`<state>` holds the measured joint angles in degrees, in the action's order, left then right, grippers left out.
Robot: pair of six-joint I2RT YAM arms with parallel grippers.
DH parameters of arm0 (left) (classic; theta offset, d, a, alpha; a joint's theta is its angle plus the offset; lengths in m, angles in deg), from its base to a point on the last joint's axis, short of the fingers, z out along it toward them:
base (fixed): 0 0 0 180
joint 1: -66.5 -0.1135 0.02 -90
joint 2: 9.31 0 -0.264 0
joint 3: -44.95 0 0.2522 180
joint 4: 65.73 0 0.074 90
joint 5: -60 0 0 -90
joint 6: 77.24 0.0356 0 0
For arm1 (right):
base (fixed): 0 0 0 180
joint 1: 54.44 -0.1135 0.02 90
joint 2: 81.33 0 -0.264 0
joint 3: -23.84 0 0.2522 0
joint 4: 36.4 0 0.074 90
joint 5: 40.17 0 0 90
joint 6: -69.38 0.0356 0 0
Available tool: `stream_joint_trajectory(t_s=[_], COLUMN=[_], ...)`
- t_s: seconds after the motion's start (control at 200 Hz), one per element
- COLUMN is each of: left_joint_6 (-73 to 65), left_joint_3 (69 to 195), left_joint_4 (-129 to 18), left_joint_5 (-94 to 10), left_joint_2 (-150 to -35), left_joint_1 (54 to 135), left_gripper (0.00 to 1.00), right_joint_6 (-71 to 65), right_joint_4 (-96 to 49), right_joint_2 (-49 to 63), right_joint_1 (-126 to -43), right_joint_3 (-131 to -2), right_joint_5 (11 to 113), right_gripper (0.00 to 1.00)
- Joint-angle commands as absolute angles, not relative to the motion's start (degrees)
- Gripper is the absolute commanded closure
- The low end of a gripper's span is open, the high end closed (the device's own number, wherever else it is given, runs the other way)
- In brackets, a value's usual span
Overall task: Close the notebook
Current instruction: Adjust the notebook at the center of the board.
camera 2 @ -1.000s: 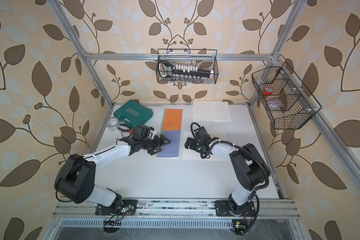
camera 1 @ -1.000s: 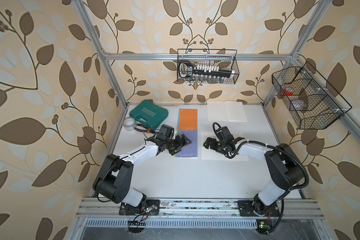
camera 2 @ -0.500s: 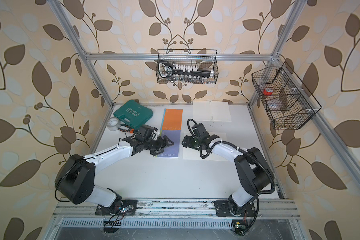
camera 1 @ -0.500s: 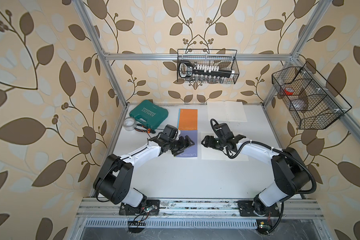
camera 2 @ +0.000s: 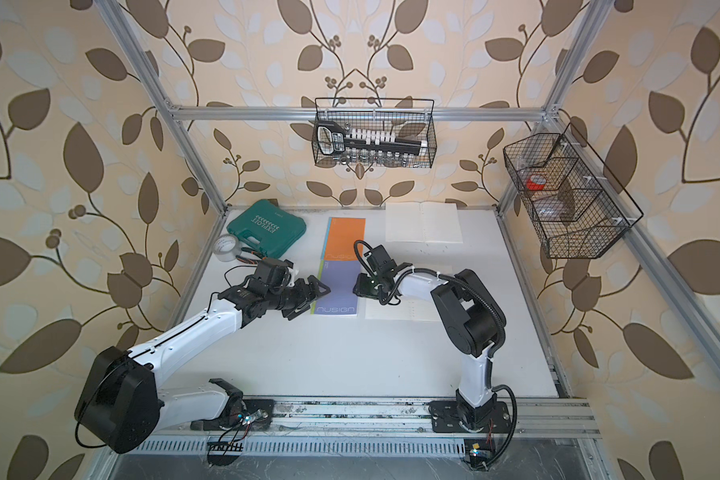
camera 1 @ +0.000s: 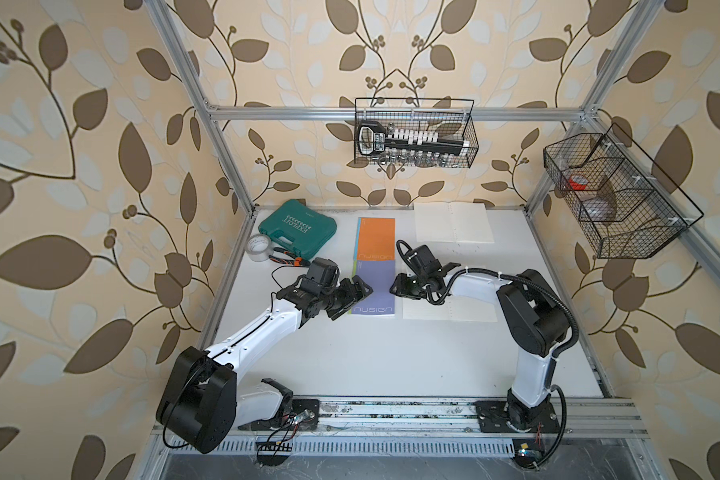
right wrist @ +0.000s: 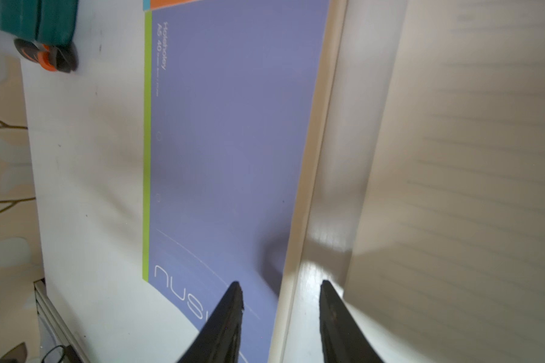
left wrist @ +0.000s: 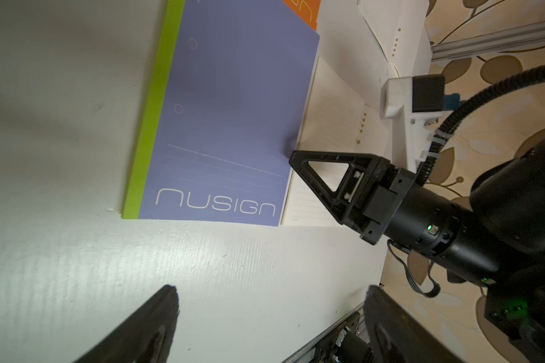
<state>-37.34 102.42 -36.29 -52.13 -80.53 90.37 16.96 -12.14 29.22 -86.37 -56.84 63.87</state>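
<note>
At purple notebook (right wrist: pixel 233 125) edge, right claw (right wrist: pixel 280 284)

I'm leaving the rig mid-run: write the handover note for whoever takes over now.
Left tool: open, empty, at the green spine edge of the purple notebook.
Right tool: jaws apart, nothing visibly held, tips at the gap between that one and the open lined notebook beside it.
Done: the purple and orange notebooks lie closed; the lined notebook beside them lies open, as does another open notebook at the back.
Left: grip a page edge, fold it shut.
</note>
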Motion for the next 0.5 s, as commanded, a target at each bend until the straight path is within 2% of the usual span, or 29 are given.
stream_joint_trajectory(t_s=[0.0,0.07,0.3,0.495], left_joint_6=[-37.2,-37.2,-37.2,-37.2], left_joint_3=[101.6,101.4,100.7,100.3], left_joint_4=[-35.9,-36.3,-36.9,-37.2], left_joint_5=[-51.7,-52.1,-52.6,-52.7], left_joint_2=[-79.2,-79.6,-79.8,-80.2], left_joint_1=[89.8,89.6,89.2,88.7], left_gripper=[0.07,0.07,0.07,0.07], right_joint_6=[17.1,16.8,14.0,12.9], right_joint_4=[-11.8,-11.8,-9.9,-8.6], right_joint_2=[31.2,32.1,37.2,39.7], right_joint_1=[-86.6,-86.6,-86.8,-88.1], right_joint_3=[-58.5,-58.7,-61.3,-64.8], right_joint_5=[64.9,64.9,64.5,63.8], right_gripper=[0.65,0.68,0.89,0.90])
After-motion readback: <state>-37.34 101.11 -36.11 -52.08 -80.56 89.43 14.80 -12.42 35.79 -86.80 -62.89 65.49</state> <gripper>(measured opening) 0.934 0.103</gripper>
